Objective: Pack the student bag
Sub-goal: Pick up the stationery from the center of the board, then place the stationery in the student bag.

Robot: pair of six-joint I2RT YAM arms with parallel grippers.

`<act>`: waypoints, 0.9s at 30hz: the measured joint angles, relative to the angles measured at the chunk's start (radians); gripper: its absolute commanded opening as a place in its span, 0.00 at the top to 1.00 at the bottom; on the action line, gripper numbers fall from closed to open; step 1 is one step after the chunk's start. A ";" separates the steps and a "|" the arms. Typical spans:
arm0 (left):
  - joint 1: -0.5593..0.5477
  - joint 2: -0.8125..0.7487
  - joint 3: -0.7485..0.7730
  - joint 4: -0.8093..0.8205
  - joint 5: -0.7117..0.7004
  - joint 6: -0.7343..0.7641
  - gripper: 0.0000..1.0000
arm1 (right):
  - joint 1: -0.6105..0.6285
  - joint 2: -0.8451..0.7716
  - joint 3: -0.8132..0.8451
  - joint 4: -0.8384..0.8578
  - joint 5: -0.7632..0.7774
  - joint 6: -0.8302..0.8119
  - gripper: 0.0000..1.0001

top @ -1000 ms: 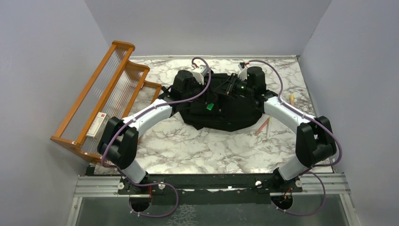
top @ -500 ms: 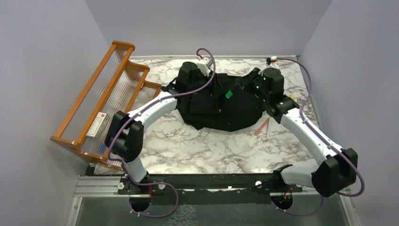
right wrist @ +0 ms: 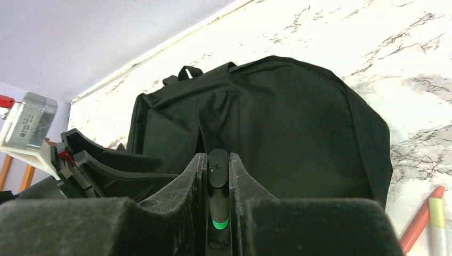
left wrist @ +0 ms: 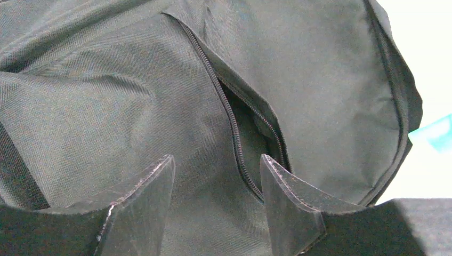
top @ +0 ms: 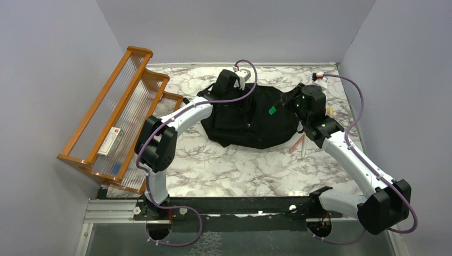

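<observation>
No brand showed on the large black soft fabric backpack (top: 256, 120). The only print in sight was a red mark on a small white box (top: 111, 141) in the orange wooden rack (top: 120, 101) and a label on the grey metal block (right wrist: 24, 127) at the left wrist, both too small or blurred to read. The backpack lay flat at the far middle of the white marble-patterned desk (top: 224, 170). Its small top loop (right wrist: 187, 71) pointed toward the back wall and its rounded lower edge toward the arms' bases, and from overhead it spread wider left to right. The left gripper (left wrist: 216, 202) hung close over the backpack's gaping front zip pocket (left wrist: 242, 128), jaws apart and holding nothing. The right gripper (right wrist: 217, 160) hovered over the backpack's right side, jaws clamped on a slim black stick with a green band (right wrist: 218, 184). A red pen (right wrist: 421, 221) and a yellow-green highlighter (right wrist: 438, 224) lay on the desk just beside the backpack.
</observation>
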 measured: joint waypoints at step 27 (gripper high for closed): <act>-0.079 0.129 0.162 -0.186 -0.236 0.148 0.83 | 0.000 -0.030 -0.066 0.005 -0.036 0.060 0.99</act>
